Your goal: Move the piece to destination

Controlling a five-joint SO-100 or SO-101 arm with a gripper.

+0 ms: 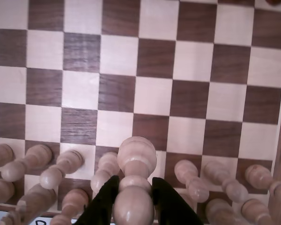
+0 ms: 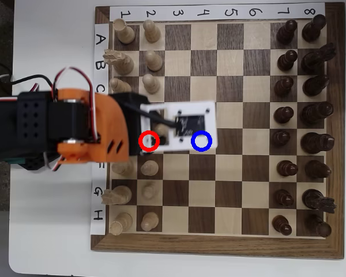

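Observation:
In the wrist view a pale beige pawn (image 1: 136,176) stands upright between my two black fingers (image 1: 102,204), and my gripper (image 1: 135,199) is shut on its body. It looks larger and closer to the camera than the pale pawns on either side. Its base is visible. In the overhead view the orange arm (image 2: 92,127) reaches in from the left. Its white wrist plate (image 2: 190,112) covers the pawn and most of the pale square under the blue ring (image 2: 209,141). A red ring (image 2: 149,141) marks the square two columns left of that ring.
Other pale pawns (image 1: 68,161) and taller pale pieces (image 2: 125,32) fill the left two columns of the board. Dark pieces (image 2: 285,115) fill the right two columns. The bare middle squares (image 1: 154,96) lie ahead of the gripper. The board's wooden rim (image 2: 219,245) surrounds them.

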